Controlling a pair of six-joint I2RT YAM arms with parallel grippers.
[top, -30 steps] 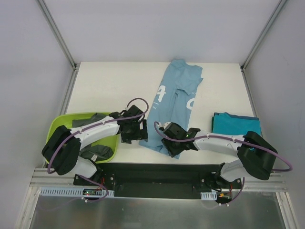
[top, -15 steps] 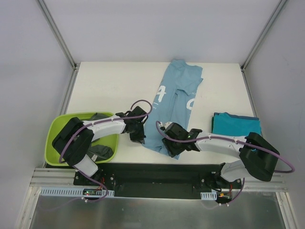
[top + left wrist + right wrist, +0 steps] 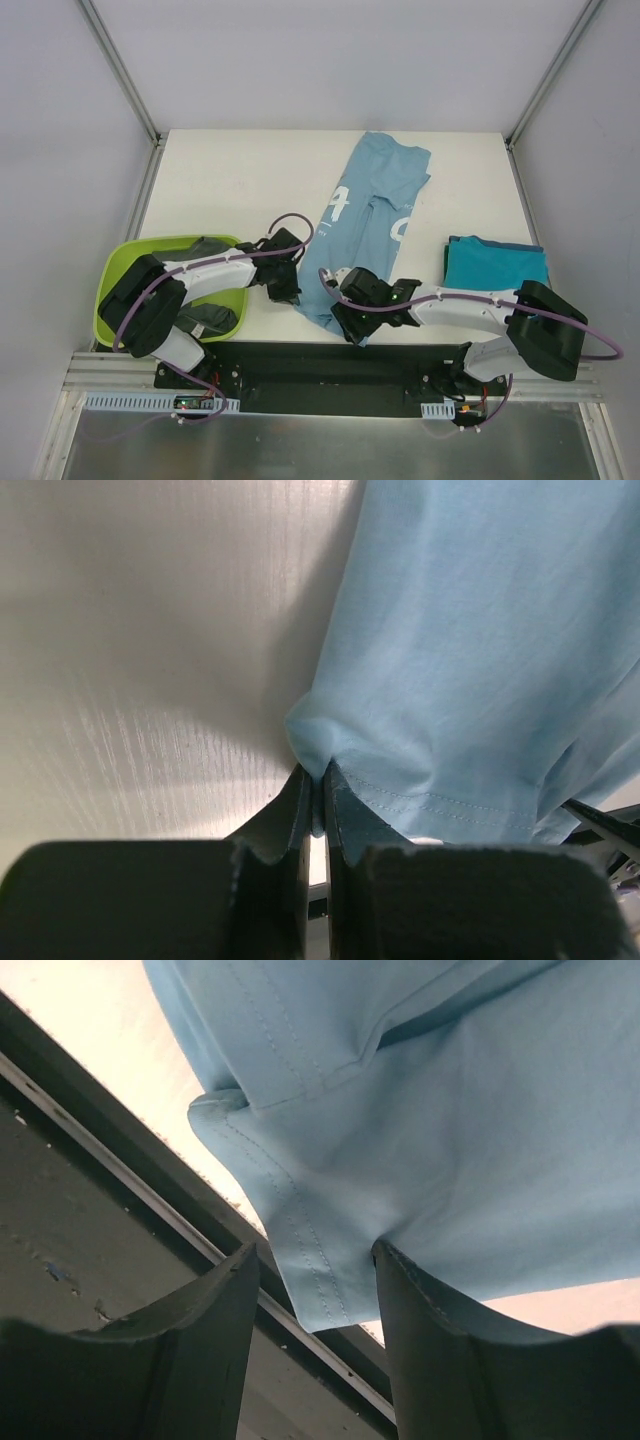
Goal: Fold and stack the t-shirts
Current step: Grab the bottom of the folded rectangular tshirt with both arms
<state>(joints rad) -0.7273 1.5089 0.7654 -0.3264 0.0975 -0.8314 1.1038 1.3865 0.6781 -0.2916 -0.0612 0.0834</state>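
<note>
The light blue t-shirt (image 3: 372, 210) with white printed marks lies lengthwise down the middle of the table. My left gripper (image 3: 291, 291) is shut on its near left hem, and the cloth (image 3: 480, 660) puckers where it enters the pinch (image 3: 318, 782). At the shirt's near right corner my right gripper (image 3: 351, 324) is open. That corner (image 3: 320, 1270) hangs loose between the fingers (image 3: 315, 1260), over the table's front rail. A folded teal t-shirt (image 3: 496, 264) lies at the right. Dark grey t-shirts (image 3: 206, 318) sit in the tub.
The lime-green tub (image 3: 112, 288) stands at the near left, right beside my left arm. The black front rail (image 3: 330, 362) runs just under the right gripper. White walls and metal posts enclose the table on three sides.
My left gripper lowered at the shirt's edge and closed on it. My right gripper slid towards the front edge and widened a little. The shirt shifted slightly.
</note>
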